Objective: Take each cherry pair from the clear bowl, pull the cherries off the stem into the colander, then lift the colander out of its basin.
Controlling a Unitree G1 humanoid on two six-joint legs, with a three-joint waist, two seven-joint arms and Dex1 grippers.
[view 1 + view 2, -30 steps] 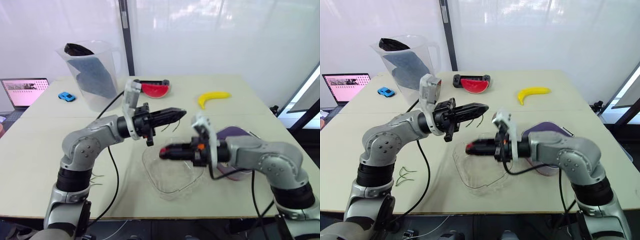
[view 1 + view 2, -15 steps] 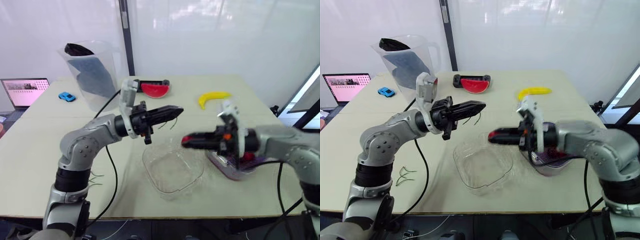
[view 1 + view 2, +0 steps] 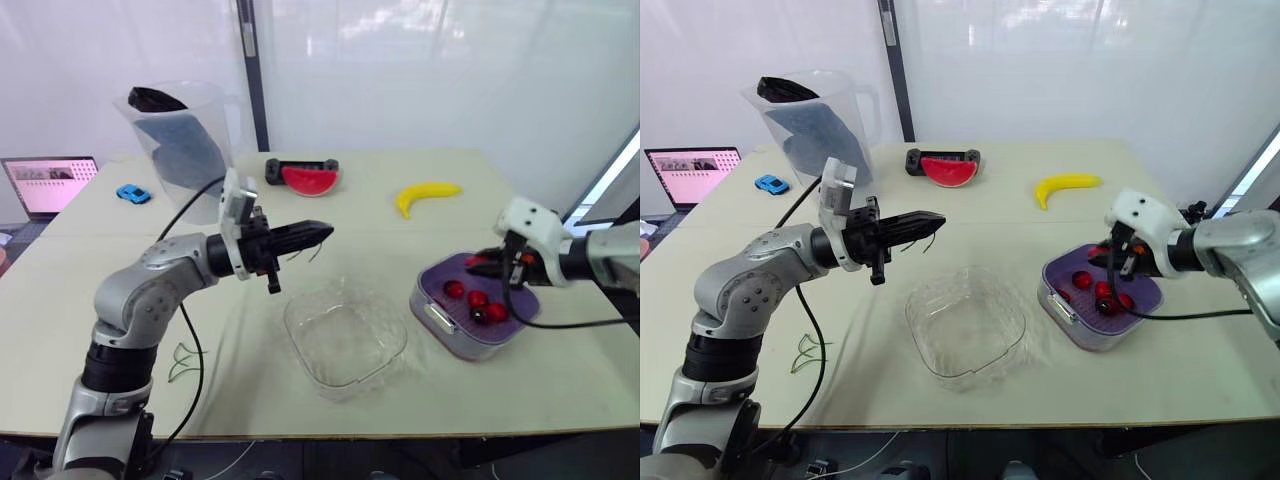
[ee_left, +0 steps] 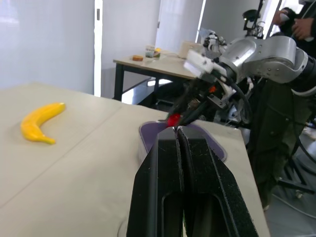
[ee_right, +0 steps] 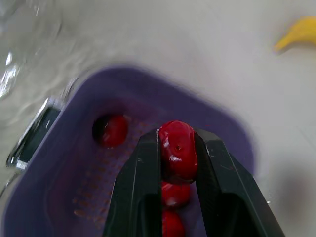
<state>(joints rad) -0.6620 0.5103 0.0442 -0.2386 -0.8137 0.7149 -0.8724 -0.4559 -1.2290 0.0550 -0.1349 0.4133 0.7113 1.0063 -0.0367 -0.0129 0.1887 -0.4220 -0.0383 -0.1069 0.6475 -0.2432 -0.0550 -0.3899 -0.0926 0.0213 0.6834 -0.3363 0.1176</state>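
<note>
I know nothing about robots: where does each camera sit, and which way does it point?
Left and right eye views: on the head, looking forward and down at the table, clear bowl and colander; both arms show.
Left wrist view: on the left wrist, looking along the left gripper, shut on a stem, toward the banana, colander and right gripper.
Right wrist view: on the right wrist, looking down into the colander; the right gripper clamps a cherry.
Shared: both wrist views show the colander and that cherry.

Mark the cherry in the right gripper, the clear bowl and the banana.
cherry point(image 5: 177, 149), right wrist view, its red front face
clear bowl point(image 3: 345, 342), left eye view, its bare floor
banana point(image 3: 428, 193), left eye view, middle of its curve
</note>
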